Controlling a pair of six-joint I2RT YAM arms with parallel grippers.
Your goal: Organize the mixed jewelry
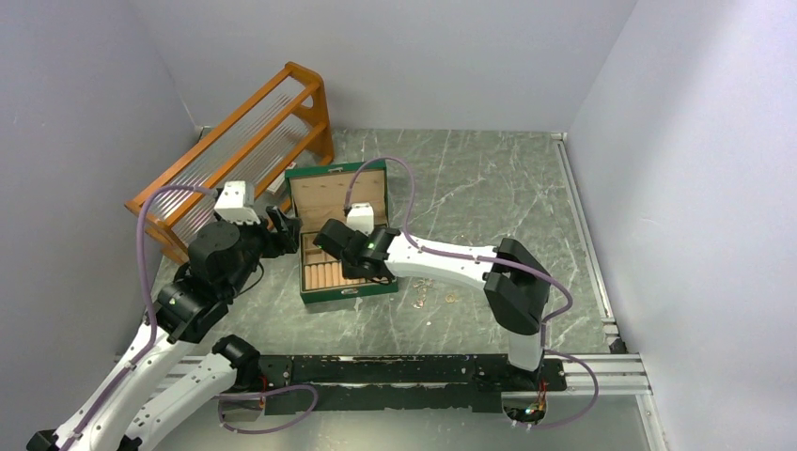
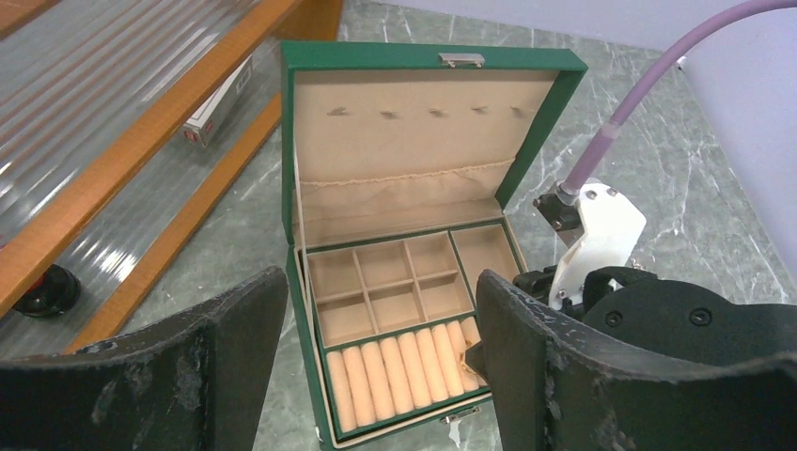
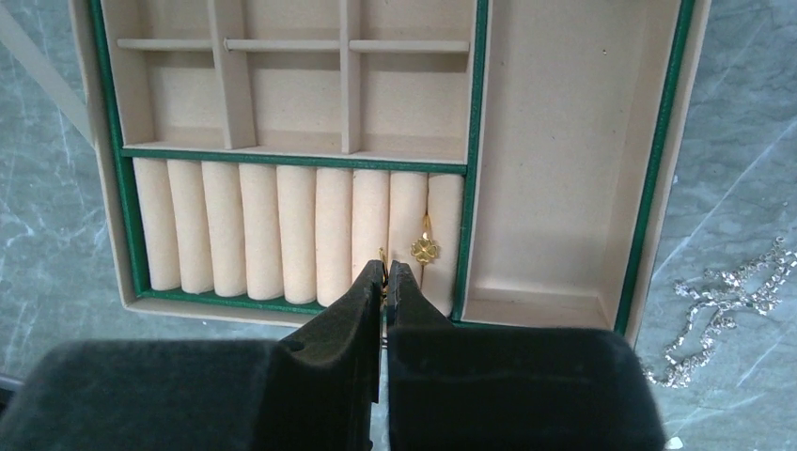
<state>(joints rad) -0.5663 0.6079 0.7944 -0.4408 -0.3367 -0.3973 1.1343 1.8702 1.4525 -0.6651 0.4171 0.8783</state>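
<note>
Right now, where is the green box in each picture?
Top view: the green box sits mid-table with its lid open, between the two arms.
Left wrist view: the box is in the centre, seen between the fingers of the open left hand.
Right wrist view: the box fills the top of the picture, and the right hand pinches a gold piece over it.
Shared landmark: the beige rolls along the box's front.

I see top cam high behind, looking down the bench; both wrist cams close in on the box.
</note>
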